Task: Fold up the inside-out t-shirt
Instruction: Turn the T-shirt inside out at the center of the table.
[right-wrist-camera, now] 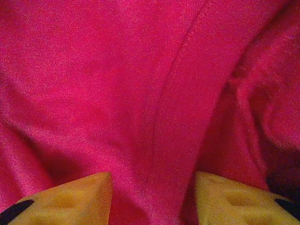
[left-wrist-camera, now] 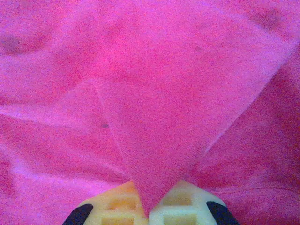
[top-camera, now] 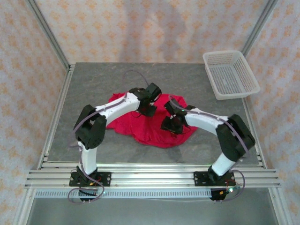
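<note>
The inside-out t-shirt [top-camera: 157, 135] lies crumpled in a crimson heap in the middle of the table. My left gripper [top-camera: 148, 110] is raised above its back part. In the left wrist view the left gripper [left-wrist-camera: 149, 209] is shut, pinching a raised, tented fold of the t-shirt [left-wrist-camera: 178, 117] between its yellow fingertips [left-wrist-camera: 117, 201]. My right gripper [top-camera: 170, 125] is down on the right half of the cloth. Seen from the right wrist, the right gripper [right-wrist-camera: 153, 199] stands open, its yellow fingers [right-wrist-camera: 79, 197] apart, and a seamed ridge of the t-shirt [right-wrist-camera: 168, 117] runs between them.
A white plastic mesh basket [top-camera: 224, 53] sits at the back right corner of the grey table [top-camera: 93, 84]. Aluminium rails border the table's sides and front edge, and patterned walls enclose it.
</note>
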Robot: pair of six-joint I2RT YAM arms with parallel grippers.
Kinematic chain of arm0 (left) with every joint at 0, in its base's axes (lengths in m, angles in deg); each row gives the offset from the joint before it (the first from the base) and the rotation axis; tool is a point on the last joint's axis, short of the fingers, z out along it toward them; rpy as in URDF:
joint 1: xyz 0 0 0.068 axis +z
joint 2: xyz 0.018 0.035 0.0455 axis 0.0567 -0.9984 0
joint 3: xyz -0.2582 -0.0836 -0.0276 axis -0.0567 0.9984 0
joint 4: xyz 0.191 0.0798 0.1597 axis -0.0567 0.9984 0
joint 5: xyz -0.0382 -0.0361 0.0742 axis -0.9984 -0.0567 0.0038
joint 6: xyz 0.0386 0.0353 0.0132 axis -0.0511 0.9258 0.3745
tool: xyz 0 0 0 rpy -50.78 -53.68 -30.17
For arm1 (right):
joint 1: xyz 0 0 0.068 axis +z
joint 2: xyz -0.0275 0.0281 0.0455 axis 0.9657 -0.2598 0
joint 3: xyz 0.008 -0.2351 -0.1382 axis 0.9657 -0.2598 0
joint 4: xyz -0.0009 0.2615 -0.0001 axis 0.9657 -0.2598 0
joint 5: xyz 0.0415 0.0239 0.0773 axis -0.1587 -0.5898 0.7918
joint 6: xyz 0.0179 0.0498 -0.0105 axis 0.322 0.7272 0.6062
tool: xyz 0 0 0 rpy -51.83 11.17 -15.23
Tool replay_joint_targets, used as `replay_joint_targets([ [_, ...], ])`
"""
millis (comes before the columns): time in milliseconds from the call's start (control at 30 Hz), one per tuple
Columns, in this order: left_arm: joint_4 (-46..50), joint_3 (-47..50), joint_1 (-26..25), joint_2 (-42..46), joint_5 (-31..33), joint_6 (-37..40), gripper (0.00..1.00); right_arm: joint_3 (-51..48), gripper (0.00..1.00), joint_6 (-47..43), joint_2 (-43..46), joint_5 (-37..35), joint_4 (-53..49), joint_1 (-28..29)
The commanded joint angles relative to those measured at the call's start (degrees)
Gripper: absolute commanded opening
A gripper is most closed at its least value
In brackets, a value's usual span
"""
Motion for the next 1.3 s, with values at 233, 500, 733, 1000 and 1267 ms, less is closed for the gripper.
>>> replay_joint_targets([
  [233, 1.36, 0.88, 6.35, 13.5, -2.45, -4.36, 0.0, 3.92, 0.0, -1.3, 3.82, -8.25, -4.97, -0.66],
  [500, -3.08, 10.1, 11.1, 21.14, -3.63, -7.17, 0.0, 1.91, 0.0, -6.33, 22.28, -18.86, -18.22, -9.29],
  [733, -17.1, 20.11, 9.92, 26.41, -8.54, -16.69, 0.0, -4.12, 0.0, -6.4, 24.69, -12.82, -15.44, -11.1],
  [1000, -26.79, 24.54, 6.54, 23.58, -9.94, -21.61, 0.0, -0.2, 0.48, -5.09, 21.8, -14.73, -16.69, -7.55],
  [1267, -25.53, 24.47, 6.39, 23.65, -9.27, -21.41, 0.0, 3.5, 0.25, 2.54, 16.86, -4.99, 3.25, 1.09],
])
